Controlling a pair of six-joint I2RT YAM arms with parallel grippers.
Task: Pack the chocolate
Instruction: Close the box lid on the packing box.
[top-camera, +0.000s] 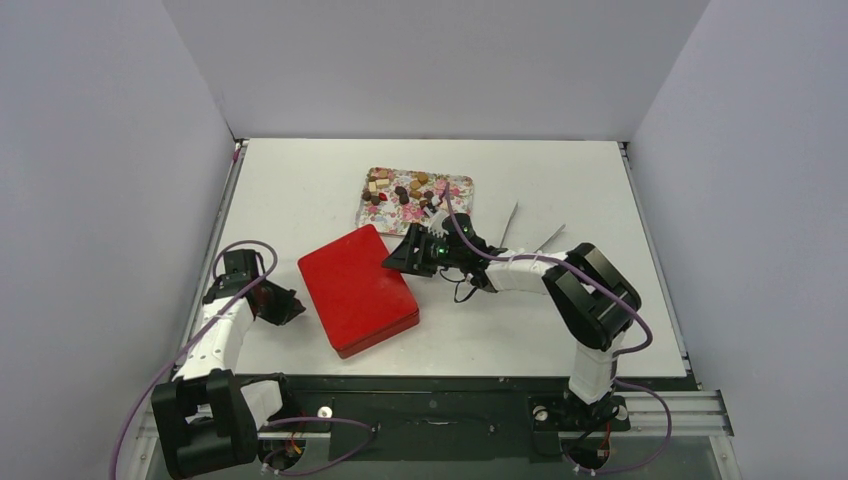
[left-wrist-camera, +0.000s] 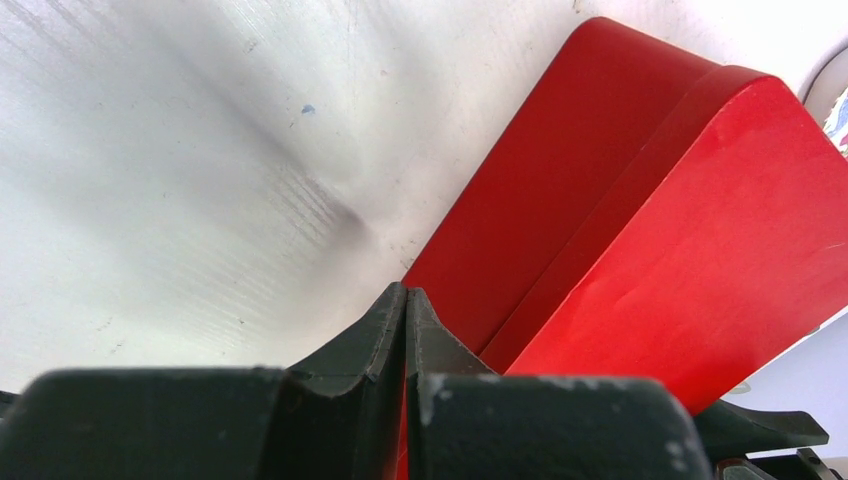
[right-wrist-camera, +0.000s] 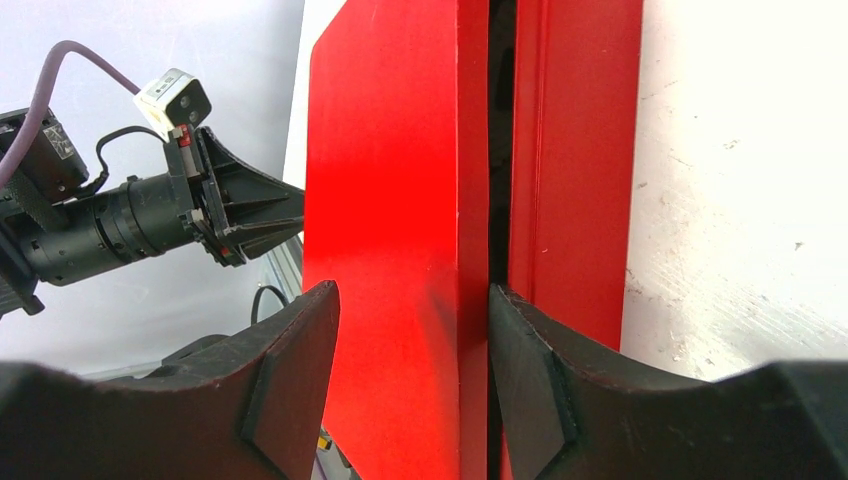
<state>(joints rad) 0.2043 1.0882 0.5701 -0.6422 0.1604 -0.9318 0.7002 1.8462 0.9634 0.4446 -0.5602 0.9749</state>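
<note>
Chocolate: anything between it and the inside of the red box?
Yes, the lid. It covers the red box, with only a thin gap at the edge where the right gripper straddles it. The chocolate sits on the flowered tray just beyond the box.

We are looking at two arms of the same build. The left arm (top-camera: 215, 335) and the right arm (top-camera: 575, 295) are both showing white link tubes between bulky black joint housings. A purple cable (right-wrist-camera: 100, 62) is running along each one. The fingers (right-wrist-camera: 290, 380) are looking matte black and wedge-shaped, and a small white camera (right-wrist-camera: 172, 97) is sitting on the wrist.
</note>
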